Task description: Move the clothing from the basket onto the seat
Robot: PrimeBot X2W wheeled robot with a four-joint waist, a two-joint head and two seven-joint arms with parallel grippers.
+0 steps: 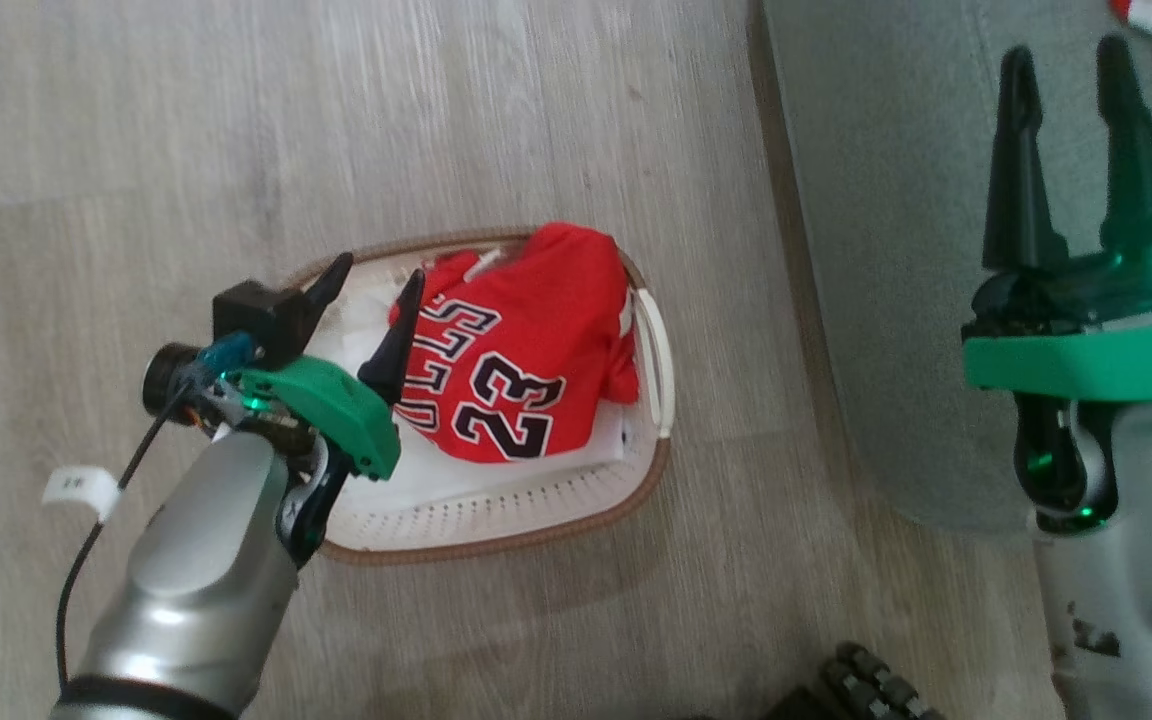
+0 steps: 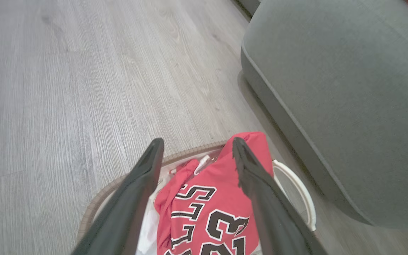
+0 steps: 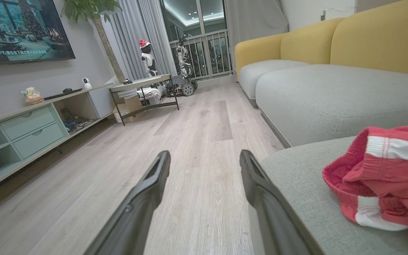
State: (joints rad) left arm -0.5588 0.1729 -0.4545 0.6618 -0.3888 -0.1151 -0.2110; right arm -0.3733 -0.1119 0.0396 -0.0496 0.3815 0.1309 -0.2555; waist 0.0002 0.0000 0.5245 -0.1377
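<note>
A red jersey (image 1: pixel 526 340) lettered "BULLS" and "23" lies heaped in the white basket (image 1: pixel 496 505) on the floor, over some white fabric (image 1: pixel 436 465). My left gripper (image 1: pixel 376 285) hovers open over the basket's left part, one finger beside the jersey's edge, nothing between its fingers; its wrist view shows the jersey (image 2: pixel 211 209) below the open left gripper (image 2: pixel 195 145). Red shorts with white trim (image 3: pixel 384 173) lie on the grey-green seat (image 3: pixel 306 191). My right gripper (image 1: pixel 1071 70) is open above the seat (image 1: pixel 896 200), holding nothing; it also appears as the right gripper (image 3: pixel 204 157).
Wood floor surrounds the basket. The seat's rounded edge (image 2: pixel 296 117) runs close beside the basket's white handle (image 1: pixel 658 345). Farther off stand a low cabinet (image 3: pixel 30 124), a small table (image 3: pixel 143 86) and a yellow-backed sofa (image 3: pixel 331 46). A dark object (image 1: pixel 866 685) lies at the bottom edge.
</note>
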